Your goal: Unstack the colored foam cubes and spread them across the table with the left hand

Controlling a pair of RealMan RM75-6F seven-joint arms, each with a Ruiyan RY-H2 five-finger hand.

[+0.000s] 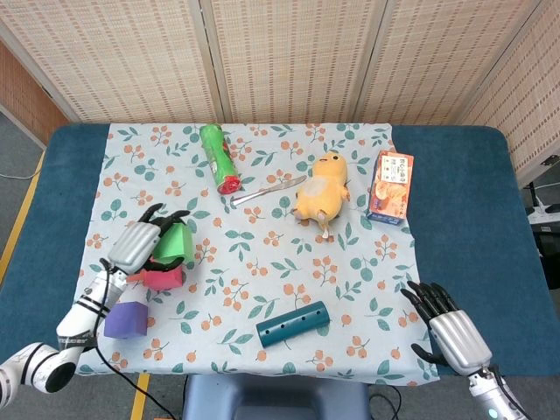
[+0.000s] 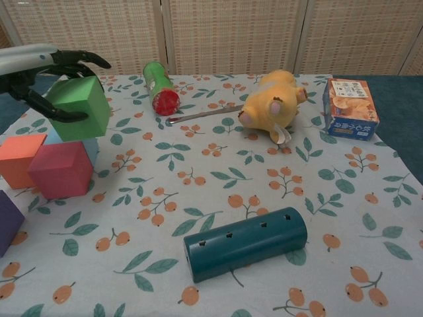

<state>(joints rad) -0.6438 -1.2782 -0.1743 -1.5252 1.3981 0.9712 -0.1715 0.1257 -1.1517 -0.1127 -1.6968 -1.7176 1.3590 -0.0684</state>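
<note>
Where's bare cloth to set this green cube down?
The robot hand holds the green cube. Bare cloth lies between the pink cube, knife and teal cylinder. It is crowded around the orange cube.

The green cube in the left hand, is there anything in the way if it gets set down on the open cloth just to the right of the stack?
Nothing visible blocks it. The left hand holds the green cube lifted above the pink cube, and the cloth between the stack and the teal cylinder is bare.
</note>
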